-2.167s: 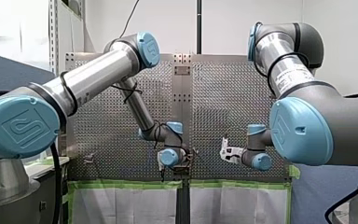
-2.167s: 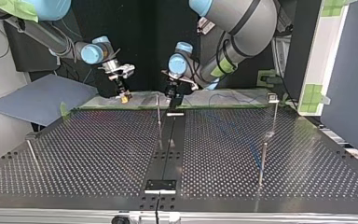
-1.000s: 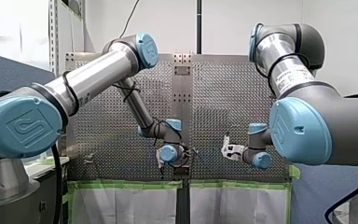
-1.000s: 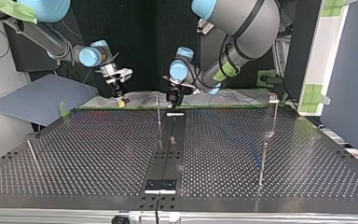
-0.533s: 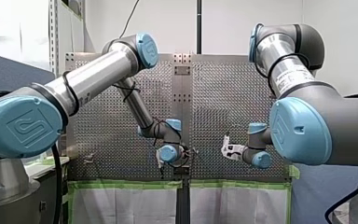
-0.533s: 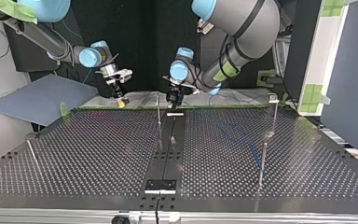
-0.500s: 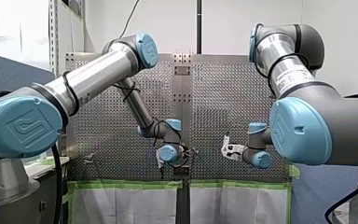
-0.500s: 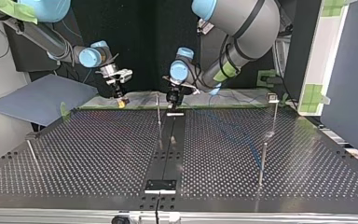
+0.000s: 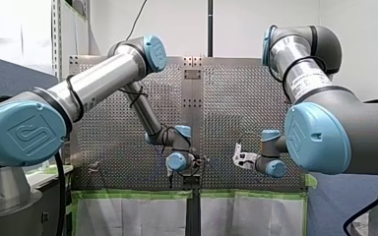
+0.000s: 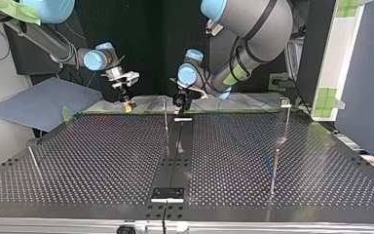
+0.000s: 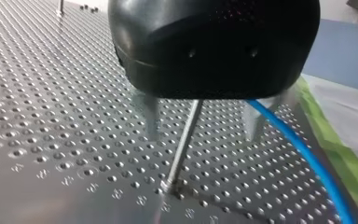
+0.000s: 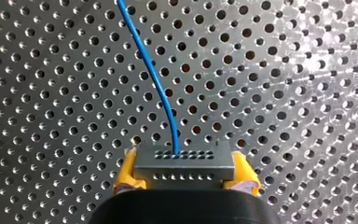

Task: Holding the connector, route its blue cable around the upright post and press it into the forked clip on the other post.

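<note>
Clench of right claw point(image 12: 184, 176) on the grey connector point(image 12: 184, 163), yellow pads point(image 12: 127, 173) pressed against its two ends. Hangs just above the perforated table point(image 12: 51, 93), left of the thin post point(image 10: 165, 119) as the top view has it, and apart from it. Blue cable point(image 12: 158, 84) out of the connector's upper row of holes, then away across the table ahead of the claw. Left claw point(image 11: 203, 119) released: metal fingers point(image 11: 151, 114) spread wide, one on either side of the post, post clear of both. Stands upright, foot on the table just ahead of the fingertips. Cable close beside one finger, on the side away from the post; contact there not clear.
</note>
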Controlling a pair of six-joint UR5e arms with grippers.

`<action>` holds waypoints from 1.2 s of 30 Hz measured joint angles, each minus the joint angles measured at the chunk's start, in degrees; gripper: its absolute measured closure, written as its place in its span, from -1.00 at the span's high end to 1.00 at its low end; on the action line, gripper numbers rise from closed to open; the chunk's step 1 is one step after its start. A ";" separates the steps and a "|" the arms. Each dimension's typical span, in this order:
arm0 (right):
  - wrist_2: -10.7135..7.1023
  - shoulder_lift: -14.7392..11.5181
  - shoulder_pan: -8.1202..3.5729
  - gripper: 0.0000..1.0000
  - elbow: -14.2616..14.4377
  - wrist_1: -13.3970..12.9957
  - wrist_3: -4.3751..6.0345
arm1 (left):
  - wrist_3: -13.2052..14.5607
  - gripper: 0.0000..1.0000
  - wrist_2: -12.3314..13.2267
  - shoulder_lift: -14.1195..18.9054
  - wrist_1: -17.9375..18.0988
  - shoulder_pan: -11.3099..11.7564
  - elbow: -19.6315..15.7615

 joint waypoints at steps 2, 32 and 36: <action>-0.01 0.02 0.01 -1.00 0.00 0.11 0.00 | 0.16 1.00 -0.54 0.01 -0.82 0.01 0.00; -0.10 0.10 0.20 -1.00 -0.11 1.51 -0.08 | 1.48 1.00 -2.08 3.72 -0.71 -1.17 -4.66; -0.09 0.10 0.25 -1.00 -0.12 1.59 -0.07 | 1.72 1.00 -0.41 3.88 -0.70 -1.66 -5.36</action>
